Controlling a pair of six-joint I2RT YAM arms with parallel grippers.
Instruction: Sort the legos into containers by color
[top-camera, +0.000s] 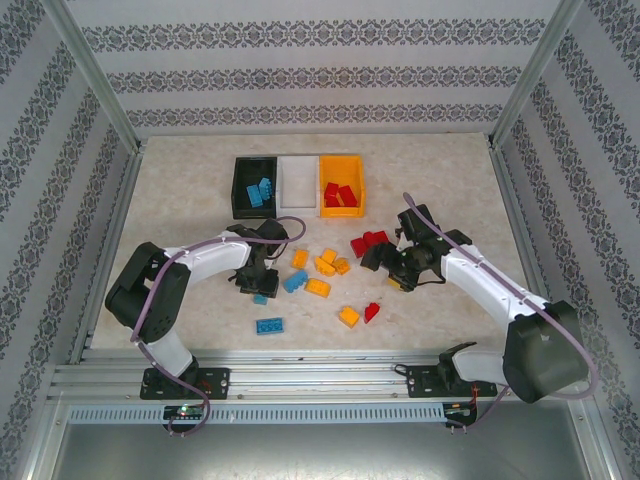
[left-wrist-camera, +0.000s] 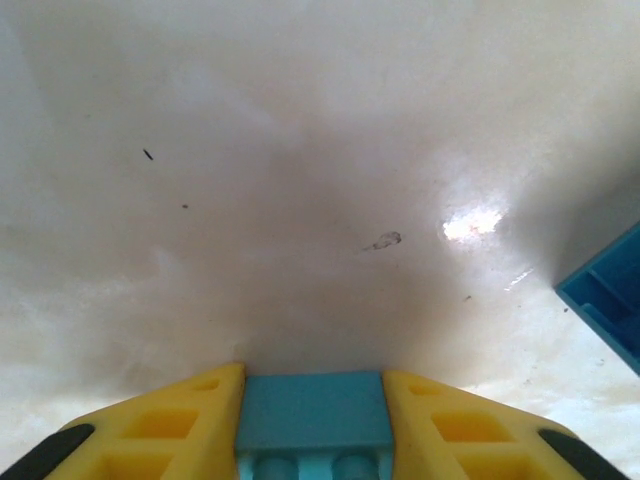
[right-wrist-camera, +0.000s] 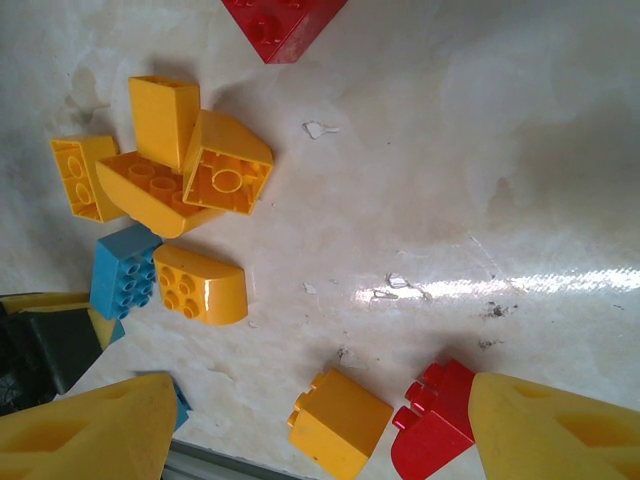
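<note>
Sorting is partly done. The black bin (top-camera: 243, 187) is holding a few blue bricks (top-camera: 264, 190), the yellow bin (top-camera: 341, 163) is holding a few red bricks (top-camera: 340, 194), and the white bin (top-camera: 298, 185) is sitting empty; exact counts inside the bins cannot be told. Three bins are standing side by side at the far part of the desk (top-camera: 450, 180). The left claw (top-camera: 256, 284) is clamping a small blue brick (left-wrist-camera: 312, 410) just above the desk. The right claw (right-wrist-camera: 322, 395) is hanging with its fingers apart over the loose pile, holding nothing. Six orange bricks (top-camera: 324, 266), two further blue bricks (top-camera: 269, 326) and at least two red bricks (top-camera: 370, 242) are lying unsorted.
</note>
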